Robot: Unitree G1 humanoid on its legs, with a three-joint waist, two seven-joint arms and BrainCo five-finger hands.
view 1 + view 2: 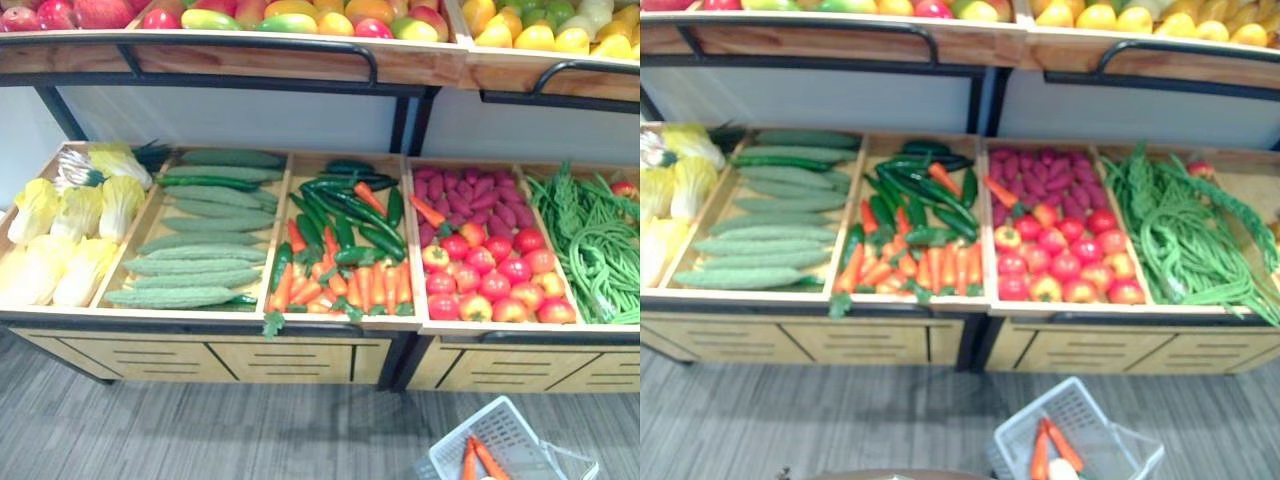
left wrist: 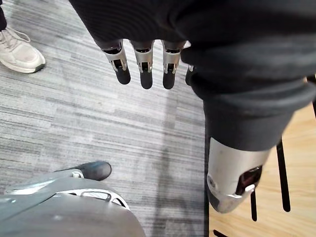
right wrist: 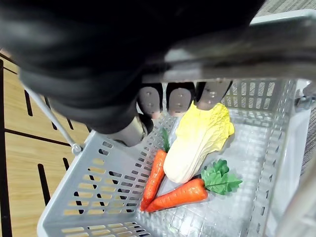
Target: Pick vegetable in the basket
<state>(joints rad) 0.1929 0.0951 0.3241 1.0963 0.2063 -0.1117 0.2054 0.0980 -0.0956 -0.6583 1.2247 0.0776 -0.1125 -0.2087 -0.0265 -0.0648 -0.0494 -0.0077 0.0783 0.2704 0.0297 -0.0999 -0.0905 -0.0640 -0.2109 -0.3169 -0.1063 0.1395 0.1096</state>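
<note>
The white basket [image 1: 515, 430] is near on the right, with two carrots [image 3: 175, 195] and a yellow cabbage [image 3: 197, 140] inside. The right hand [image 3: 180, 98] has its fingers curled round the handle [image 3: 256, 49]. The left hand [image 2: 143, 64] hangs over the grey floor [image 2: 74, 123], fingers straight.

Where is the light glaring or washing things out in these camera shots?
Right wrist view: light shines off the glossy floor of the grey slotted plastic basket beside the pale yellow cabbage. Left eye view: the yellow-white cabbages in the leftmost wooden bin look washed out by bright light. Left wrist view: a glint on the silver thumb of the left hand.
</note>
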